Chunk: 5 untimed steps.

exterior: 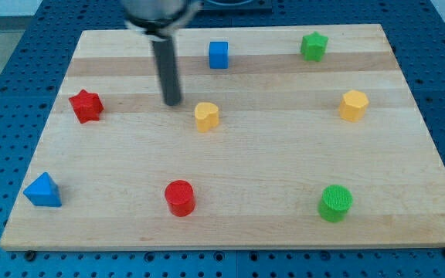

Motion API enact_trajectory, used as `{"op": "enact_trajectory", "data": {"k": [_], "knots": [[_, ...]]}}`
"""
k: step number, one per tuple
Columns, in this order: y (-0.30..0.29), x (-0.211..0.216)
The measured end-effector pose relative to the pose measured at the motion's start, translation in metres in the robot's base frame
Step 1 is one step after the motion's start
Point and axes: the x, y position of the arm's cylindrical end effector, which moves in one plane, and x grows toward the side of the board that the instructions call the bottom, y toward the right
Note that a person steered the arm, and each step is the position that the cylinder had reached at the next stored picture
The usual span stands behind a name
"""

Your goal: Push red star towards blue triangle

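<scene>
The arm comes in from the view's top edge as a dark round housing, and from it a straight dark rod drops nearly upright, leaning only a touch toward the view's right as it goes down. My tip [173, 102] rests on the wooden board [246, 224] in its upper-left part. The rod has no jaws to open or close, and the tip is pressing on no block: bare wood shows all round it.

The red star [86, 106] lies at 9 o'clock from my tip, well apart from it, near the board's left edge. The blue triangle [43, 191] sits at the board's lower-left corner, roughly at 7 o'clock from the red star, with open wood between the 2.

Closest to my tip is a yellow block of rounded, heart-like shape [206, 116], near it at about 4 o'clock but not touching. A blue cube [219, 54] stands at about 1 o'clock from the tip, near the board's top edge. A green star [314, 45] sits further along that edge toward the view's right. A yellow hexagon-like block [354, 105] lies at 3 o'clock, well apart. A red cylinder [180, 198] stands at 6 o'clock, and a green cylinder [335, 202] at about 4 o'clock near the lower right
</scene>
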Motion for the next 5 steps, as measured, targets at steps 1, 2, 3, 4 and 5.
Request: {"op": "enact_trajectory", "data": {"k": [1, 2, 3, 4, 5], "knots": [[-0.083, -0.004], [-0.113, -0.005], [-0.137, -0.014], [-0.17, -0.005], [-0.151, 0.013]]}}
